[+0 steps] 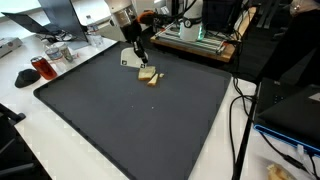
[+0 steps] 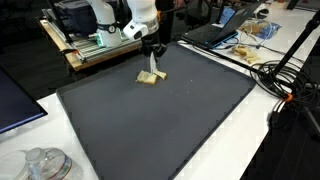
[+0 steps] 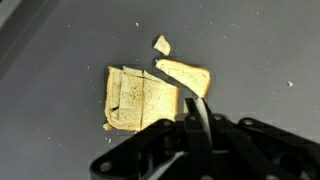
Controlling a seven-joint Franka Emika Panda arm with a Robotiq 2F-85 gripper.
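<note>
My gripper (image 3: 195, 128) is shut on a thin grey blade-like tool (image 3: 197, 106) that points down at the bread. A flat square slice of bread (image 3: 140, 98) lies on the dark mat (image 3: 60, 60). A torn wedge (image 3: 186, 74) lies beside it and a small crumb piece (image 3: 161, 44) just beyond. The tool's tip sits at the gap between slice and wedge. In both exterior views the gripper (image 1: 136, 52) (image 2: 156, 50) hangs just above the bread (image 1: 150, 76) (image 2: 150, 78) at the mat's far part.
A large black mat (image 1: 130, 120) (image 2: 160, 120) covers the white table. A red cup (image 1: 43, 68) and a black item (image 1: 25, 77) stand beside it. A metal frame (image 1: 195, 35), cables (image 1: 240, 110), a laptop (image 2: 215, 32) and plastic bottles (image 2: 45, 165) ring the mat.
</note>
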